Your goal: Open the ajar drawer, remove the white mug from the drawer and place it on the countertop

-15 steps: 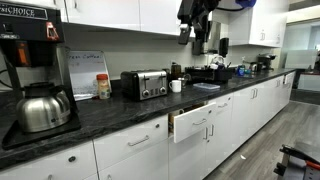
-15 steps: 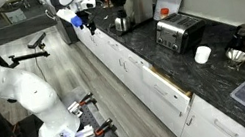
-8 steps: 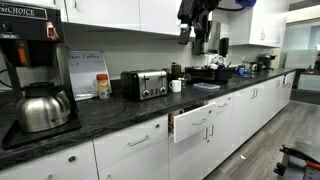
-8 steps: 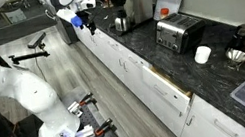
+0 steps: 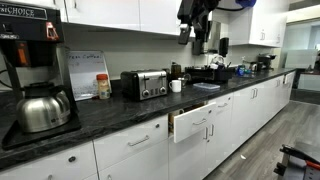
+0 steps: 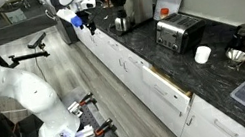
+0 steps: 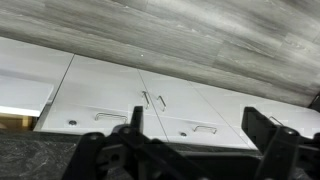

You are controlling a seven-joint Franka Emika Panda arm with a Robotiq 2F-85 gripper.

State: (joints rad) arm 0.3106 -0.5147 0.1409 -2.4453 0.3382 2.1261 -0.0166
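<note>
Dark stone counter (image 5: pixel 110 108) carries a toaster (image 5: pixel 145 84) with a white mug (image 5: pixel 176 86) just beside it. Drawer (image 5: pixel 195 122) under that stretch is ajar, with the pale wood side showing in both exterior views. Its inside is hidden, so I can't tell what's in it. End effector (image 5: pixel 187 30) hangs high above the counter, well apart from the drawer and touching nothing. Wrist view shows the fingers (image 7: pixel 134 118) spread wide and empty, with white cabinet fronts (image 7: pixel 170 105) beyond.
</note>
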